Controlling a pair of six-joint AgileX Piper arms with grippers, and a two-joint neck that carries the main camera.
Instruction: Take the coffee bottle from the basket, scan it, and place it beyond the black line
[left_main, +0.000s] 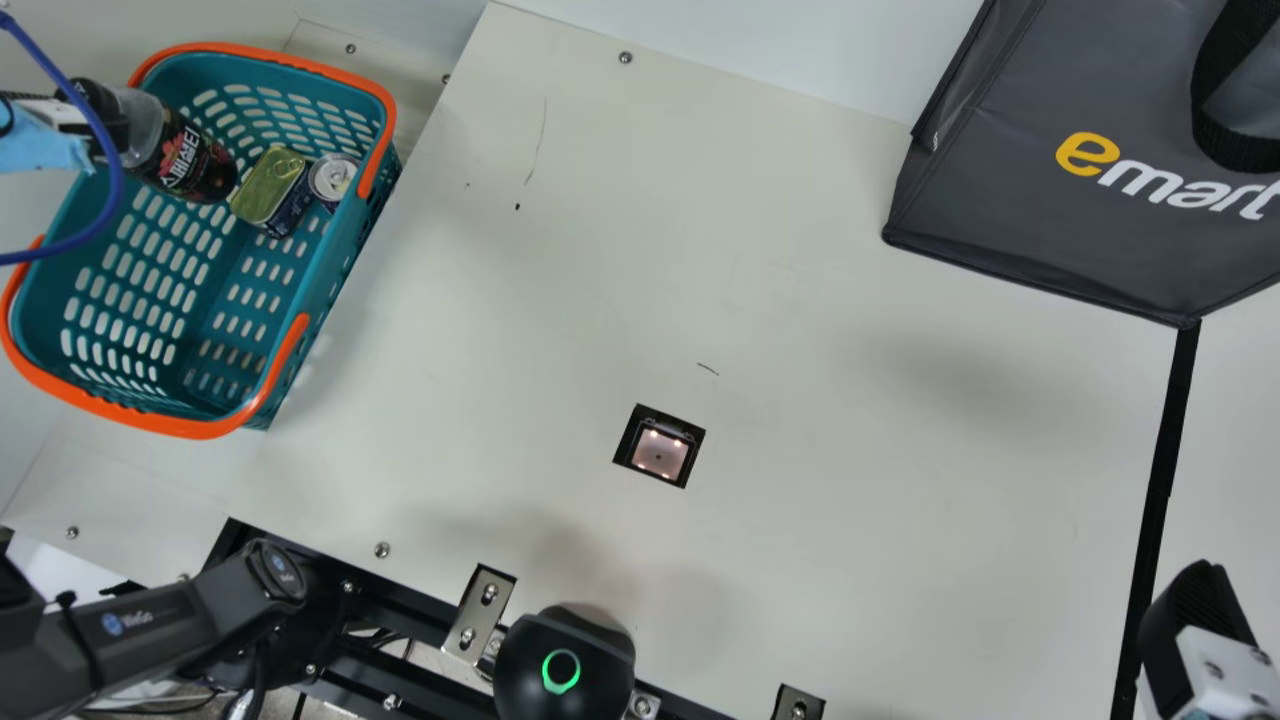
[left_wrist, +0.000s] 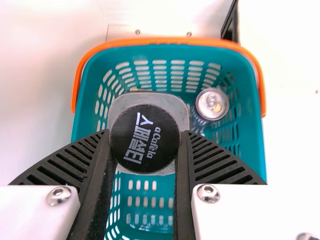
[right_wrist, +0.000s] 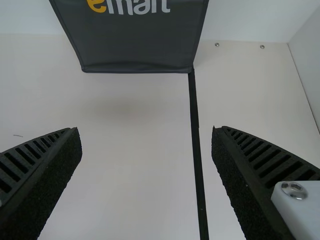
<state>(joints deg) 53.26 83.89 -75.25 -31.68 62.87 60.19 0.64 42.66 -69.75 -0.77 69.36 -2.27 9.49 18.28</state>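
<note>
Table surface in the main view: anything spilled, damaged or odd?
No spill visible, but the table has a thin line, a dark speck and, nearer the middle, a short stroke, like stray pen marks.

1. Main view, two o'clock: grey bag (left_main: 1010, 215), cut off by the edge.
2. Four o'clock: right gripper (left_main: 1195, 610), cut off.
3. Left wrist view: cap (left_wrist: 145, 139) hides the coffee bottle's (left_main: 195, 165) base; tin (left_main: 270, 185) mostly hidden.
</note>
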